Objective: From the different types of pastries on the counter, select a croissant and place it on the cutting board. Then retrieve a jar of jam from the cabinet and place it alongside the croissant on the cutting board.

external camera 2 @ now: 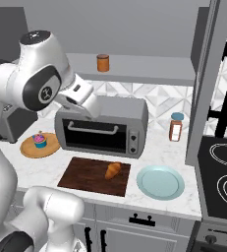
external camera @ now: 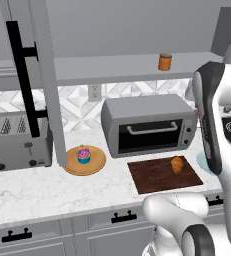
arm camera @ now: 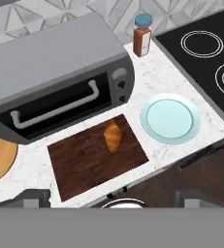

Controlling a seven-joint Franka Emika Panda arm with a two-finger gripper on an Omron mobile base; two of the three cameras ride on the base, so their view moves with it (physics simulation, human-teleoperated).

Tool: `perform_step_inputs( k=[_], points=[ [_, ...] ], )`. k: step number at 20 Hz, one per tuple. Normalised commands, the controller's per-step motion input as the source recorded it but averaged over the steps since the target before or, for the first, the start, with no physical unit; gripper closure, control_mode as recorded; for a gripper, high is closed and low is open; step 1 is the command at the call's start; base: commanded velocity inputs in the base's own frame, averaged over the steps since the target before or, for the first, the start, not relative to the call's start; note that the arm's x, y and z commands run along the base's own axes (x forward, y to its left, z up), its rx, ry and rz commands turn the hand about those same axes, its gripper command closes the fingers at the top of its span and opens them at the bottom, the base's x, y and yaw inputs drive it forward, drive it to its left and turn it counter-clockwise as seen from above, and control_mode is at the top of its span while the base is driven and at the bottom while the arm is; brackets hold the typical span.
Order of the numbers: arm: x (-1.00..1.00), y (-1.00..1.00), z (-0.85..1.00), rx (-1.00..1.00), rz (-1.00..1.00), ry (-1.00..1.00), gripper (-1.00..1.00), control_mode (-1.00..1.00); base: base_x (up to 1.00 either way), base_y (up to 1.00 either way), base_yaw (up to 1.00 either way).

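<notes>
The golden croissant lies on the dark wooden cutting board, toward its right side. An orange jam jar stands upright on the open cabinet's shelf above the toaster oven. My gripper hangs high above the board, in front of the oven's top. It is open, fingers wide apart with nothing between them, and looks down on the croissant.
A grey toaster oven sits behind the board. A toaster and a wooden plate with a cupcake stand at the left. A pale blue plate, a blue-lidded bottle and the stove lie right. An open cabinet door hangs left.
</notes>
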Motion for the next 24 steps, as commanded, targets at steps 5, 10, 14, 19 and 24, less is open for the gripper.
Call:
perform_step_inputs(
  k=[5,10,14,19,24],
  points=[
    [0.02,0.39,0.86,-0.26,-0.04,-0.21,-1.0,-1.0,0.0,0.0,0.0],
    [0.52,0.37,0.32,-0.21,-0.04,-0.05,-1.0,-1.0,0.0,0.0,0.0],
    [0.84,0.0,0.07,-0.02,-0.03,-0.02,-1.0,-1.0,0.0,0.0,0.0],
    [0.04,0.03,0.09,-0.06,-0.01,-0.23,-1.0,-1.0,0.0,0.0,0.0],
    [0.29,-0.03,0.0,-0.01,0.0,-0.24,-1.0,-1.0,0.0,0.0,0.0]
  ],
)
